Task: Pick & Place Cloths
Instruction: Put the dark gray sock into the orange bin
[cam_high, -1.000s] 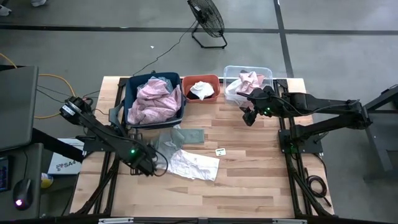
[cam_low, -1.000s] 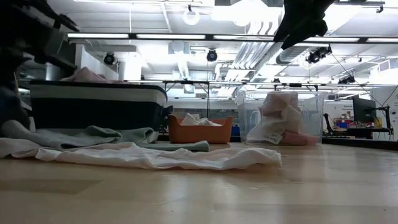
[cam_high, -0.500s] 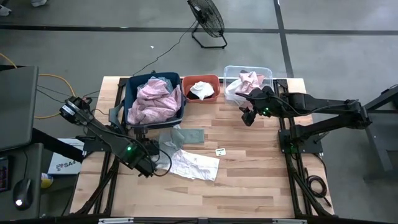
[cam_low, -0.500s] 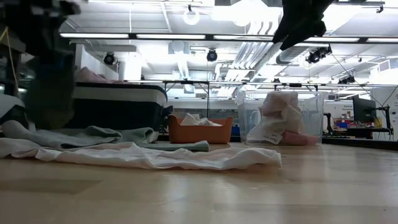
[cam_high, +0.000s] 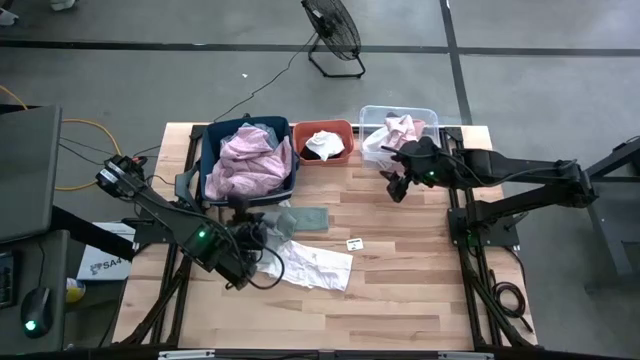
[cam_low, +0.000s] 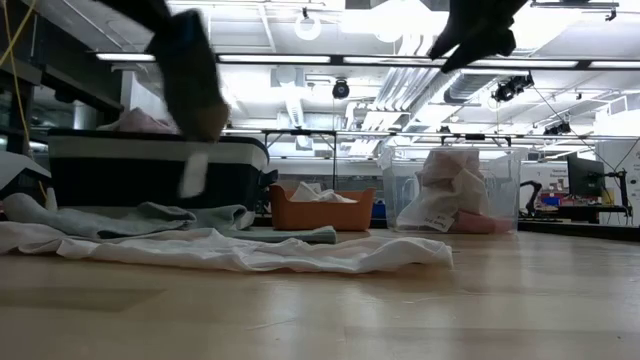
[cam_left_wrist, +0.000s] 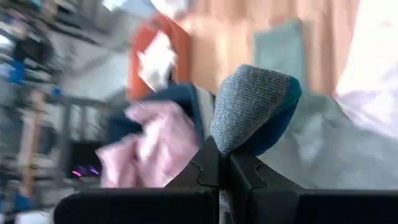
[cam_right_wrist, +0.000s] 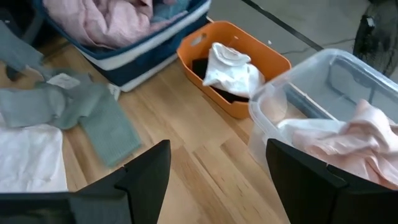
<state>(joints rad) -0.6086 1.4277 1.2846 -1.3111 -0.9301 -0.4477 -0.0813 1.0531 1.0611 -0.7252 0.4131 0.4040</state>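
The left gripper (cam_high: 243, 252) has lifted off the table since a moment ago, its fingers pinched shut on a grey-teal sock (cam_left_wrist: 255, 109) now raised above the grey-green cloth (cam_high: 290, 219) and white cloth (cam_high: 315, 265). Behind them, the dark blue bin (cam_high: 208, 160) holds the pale pink cloth (cam_high: 245, 162); the orange bin (cam_high: 346, 128) sits beside it. The right gripper (cam_high: 400, 182) hovers unchanged, fingers apart and empty, by the clear bin (cam_high: 430, 112).
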